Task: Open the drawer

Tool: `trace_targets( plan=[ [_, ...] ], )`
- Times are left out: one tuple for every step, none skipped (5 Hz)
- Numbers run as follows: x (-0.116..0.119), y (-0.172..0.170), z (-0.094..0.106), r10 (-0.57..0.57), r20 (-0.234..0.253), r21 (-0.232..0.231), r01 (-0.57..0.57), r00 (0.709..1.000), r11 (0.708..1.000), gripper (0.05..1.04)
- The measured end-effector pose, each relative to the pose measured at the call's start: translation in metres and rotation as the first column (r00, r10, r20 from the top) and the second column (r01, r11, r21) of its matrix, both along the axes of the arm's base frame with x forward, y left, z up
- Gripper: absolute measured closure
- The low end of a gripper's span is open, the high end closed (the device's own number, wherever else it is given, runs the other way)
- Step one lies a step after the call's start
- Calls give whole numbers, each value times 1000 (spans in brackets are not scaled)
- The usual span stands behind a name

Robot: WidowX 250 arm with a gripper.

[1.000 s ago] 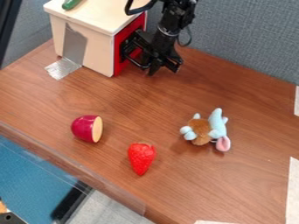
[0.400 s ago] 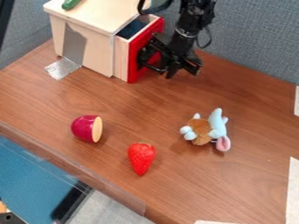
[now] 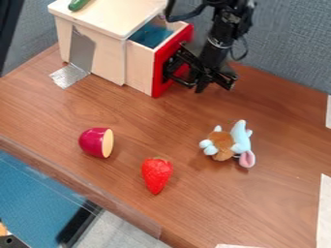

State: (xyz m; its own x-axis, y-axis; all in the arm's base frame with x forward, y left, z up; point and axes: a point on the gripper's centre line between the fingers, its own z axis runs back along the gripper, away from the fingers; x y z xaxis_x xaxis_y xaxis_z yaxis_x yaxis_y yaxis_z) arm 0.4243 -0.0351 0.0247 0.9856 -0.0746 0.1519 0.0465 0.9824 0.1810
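One red strawberry (image 3: 156, 175) lies nearest, its tip toward the near edge. Farther back are a magenta toy piece (image 3: 95, 142) with a pale flat face, at left, and a plush toy (image 3: 223, 144), at right. Beyond, the drawer (image 3: 140, 68) stands partly out of the wooden box's (image 3: 107, 53) right side. At its red front is the black gripper (image 3: 194, 75); whether clenched or released, I cannot tell.

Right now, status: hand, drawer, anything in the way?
Hand at red drawer front. Drawer open, inside showing. Plush toy and strawberry look clear of its path.
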Motion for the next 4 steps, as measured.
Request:
trace_targets(
  plan=[
    [-1,-3,2,13,-8,-4,-13,1000,1000,953],
    [-1,-9,7,32,-18,-13,-32,999,999,953],
    [-6,-38,11,14,-31,-37,-16,999,999,953],
    [-8,-52,14,27,-40,-53,-29,999,998,912]
  ],
)
